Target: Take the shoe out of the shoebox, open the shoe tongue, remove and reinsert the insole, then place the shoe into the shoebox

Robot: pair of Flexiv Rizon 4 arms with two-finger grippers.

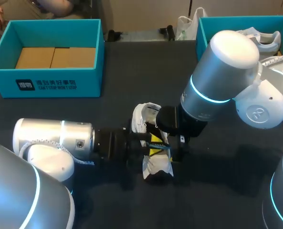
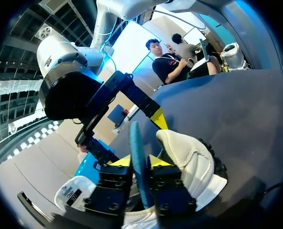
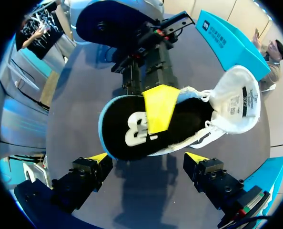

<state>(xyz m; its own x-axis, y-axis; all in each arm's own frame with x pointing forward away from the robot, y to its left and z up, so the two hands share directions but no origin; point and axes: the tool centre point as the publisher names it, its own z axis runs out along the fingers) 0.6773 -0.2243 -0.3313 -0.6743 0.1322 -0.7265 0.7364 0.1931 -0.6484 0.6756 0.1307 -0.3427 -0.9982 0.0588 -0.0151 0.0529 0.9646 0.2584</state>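
Observation:
The white shoe [image 1: 145, 118] lies on the dark table in the middle, where both arms meet. In the left wrist view my left gripper [image 2: 139, 162] is shut on the thin blue edge of the insole [image 2: 136, 143], with the shoe [image 2: 194, 162] just beside it. From the right wrist, the insole [image 3: 132, 126] shows black with a white mark and a blue rim. One yellow finger [image 3: 159, 107] of the left gripper lies across it, and its far end reaches into the shoe [image 3: 239, 98]. My right gripper [image 3: 147, 160] stands open just short of the insole, holding nothing.
A teal shoebox [image 1: 55, 83] with cardboard inside stands at the back left. A second teal box [image 1: 203, 26] at the back right holds another white shoe [image 1: 263, 38]. Bare dark table lies in front of the arms.

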